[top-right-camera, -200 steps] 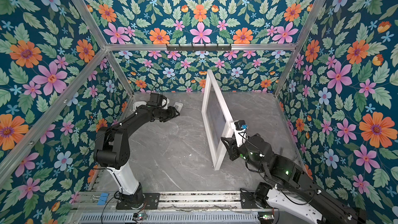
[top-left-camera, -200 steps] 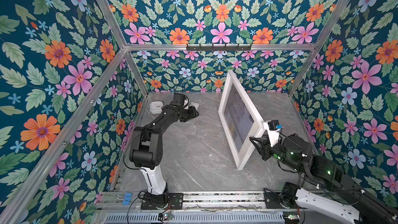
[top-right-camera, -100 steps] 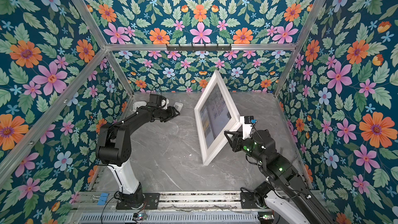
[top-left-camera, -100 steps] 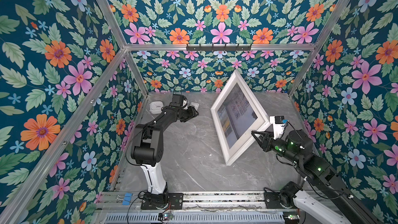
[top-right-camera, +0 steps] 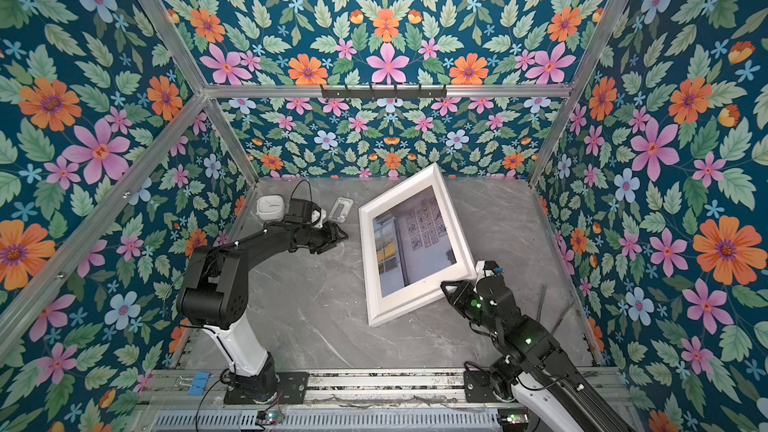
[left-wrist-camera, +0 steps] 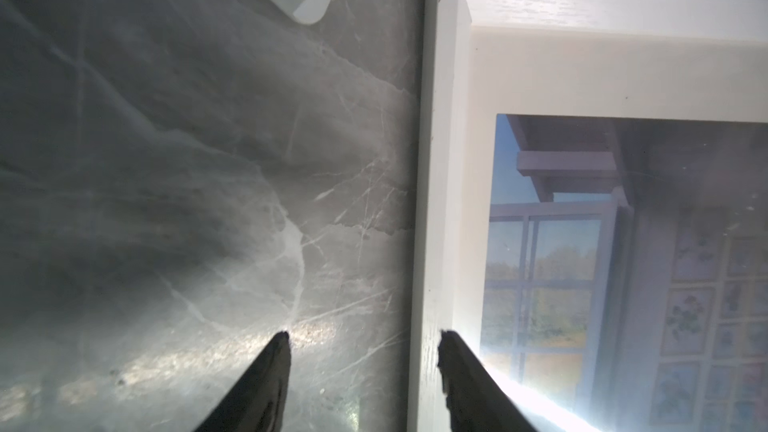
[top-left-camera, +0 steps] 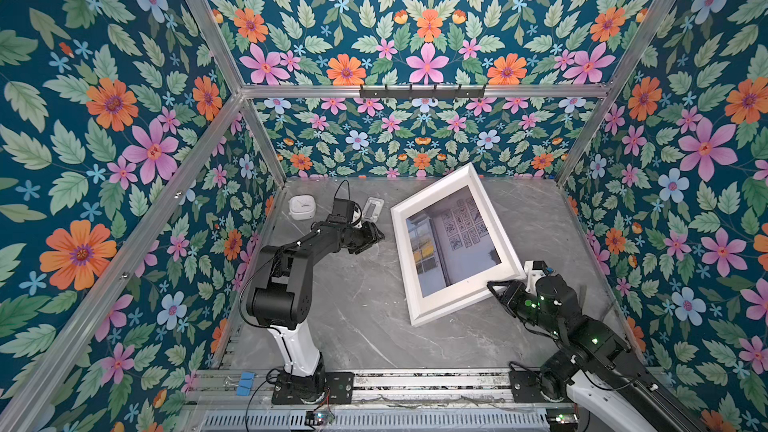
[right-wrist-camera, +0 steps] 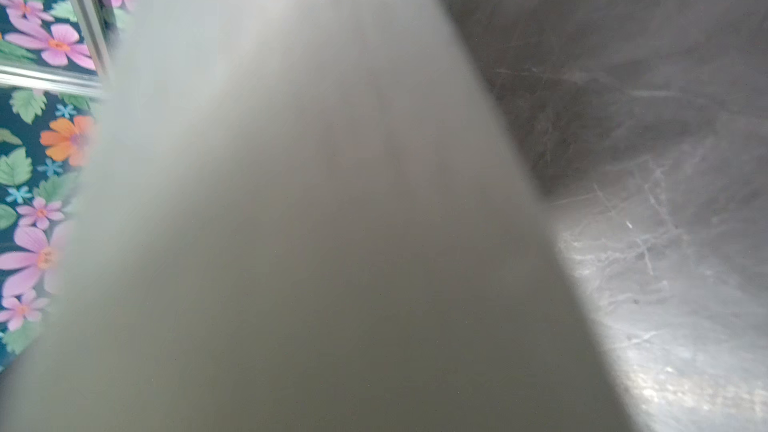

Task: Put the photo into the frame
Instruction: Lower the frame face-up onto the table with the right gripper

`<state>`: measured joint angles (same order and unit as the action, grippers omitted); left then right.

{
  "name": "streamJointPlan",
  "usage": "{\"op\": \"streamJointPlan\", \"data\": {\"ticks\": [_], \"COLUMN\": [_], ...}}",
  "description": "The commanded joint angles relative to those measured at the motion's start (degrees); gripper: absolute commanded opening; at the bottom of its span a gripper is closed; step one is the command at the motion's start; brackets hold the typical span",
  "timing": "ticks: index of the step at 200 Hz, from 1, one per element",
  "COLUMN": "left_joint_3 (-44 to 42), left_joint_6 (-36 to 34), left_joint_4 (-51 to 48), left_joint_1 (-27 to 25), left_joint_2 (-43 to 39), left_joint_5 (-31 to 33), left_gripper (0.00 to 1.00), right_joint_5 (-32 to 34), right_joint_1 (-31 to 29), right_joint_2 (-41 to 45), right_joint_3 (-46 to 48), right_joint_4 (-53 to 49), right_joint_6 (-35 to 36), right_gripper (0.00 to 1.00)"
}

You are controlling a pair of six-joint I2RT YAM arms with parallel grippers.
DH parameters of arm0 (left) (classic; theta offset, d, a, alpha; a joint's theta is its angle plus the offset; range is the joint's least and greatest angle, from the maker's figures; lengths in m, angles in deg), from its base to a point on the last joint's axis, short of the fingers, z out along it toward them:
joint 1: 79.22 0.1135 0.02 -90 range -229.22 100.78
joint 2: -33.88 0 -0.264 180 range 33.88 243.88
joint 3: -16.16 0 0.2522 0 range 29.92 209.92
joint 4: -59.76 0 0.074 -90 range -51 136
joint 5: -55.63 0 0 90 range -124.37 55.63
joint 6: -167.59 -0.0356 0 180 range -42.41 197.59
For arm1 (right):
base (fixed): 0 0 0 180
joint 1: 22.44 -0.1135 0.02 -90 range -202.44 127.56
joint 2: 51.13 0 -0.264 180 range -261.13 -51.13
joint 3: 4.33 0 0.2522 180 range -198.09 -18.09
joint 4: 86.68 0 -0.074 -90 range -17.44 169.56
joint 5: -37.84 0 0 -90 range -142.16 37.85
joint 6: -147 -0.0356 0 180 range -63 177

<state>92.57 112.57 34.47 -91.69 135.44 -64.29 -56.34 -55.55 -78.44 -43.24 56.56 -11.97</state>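
frame (top-left-camera: 409,272): mid-surface (top-left-camera: 353,326), tilted; its 9 o'clock side seems to rest down, the 3 o'clock side raised.
photo (top-left-camera: 453,243): shows inside the frame, face up.
right jaws: clamped on the frame's 5 o'clock edge, by the corner.
left jaws: apart, empty, near the frame's 9 o'clock side.
pivot: laying it flat likely hinges on the 9 o'clock resting side.

- Both top views: bright, even, sharp.
- Left wrist view: glare streaks the large white rectangular picture frame (left-wrist-camera: 440,201) and grey marbled tabletop (left-wrist-camera: 307,332).
- Right wrist view: pale close surface (right-wrist-camera: 311,222), wholly blurred.
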Motion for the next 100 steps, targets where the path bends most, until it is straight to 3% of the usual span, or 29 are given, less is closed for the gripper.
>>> {"op": "streamJointPlan", "data": {"ticks": [1,100], "left_joint_3": [-2.26,-9.36], "left_joint_6": [1.09,2.94], "left_joint_4": [2.03,3.53], "left_joint_1": [-0.19,-1.46], "left_joint_2": [-2.11,-7.13], "left_joint_5": [-0.68,-1.58], "left_gripper": [0.60,0.61], "right_joint_5": [4.88,4.62], "right_joint_1": [0.10,0.01], "right_joint_2": [0.77,0.23], "right_joint_3": [2.42,10.90], "right_joint_4": [2.09,9.50], "right_joint_6": [-6.47,-18.34], "right_gripper": [0.00,0.00]}}
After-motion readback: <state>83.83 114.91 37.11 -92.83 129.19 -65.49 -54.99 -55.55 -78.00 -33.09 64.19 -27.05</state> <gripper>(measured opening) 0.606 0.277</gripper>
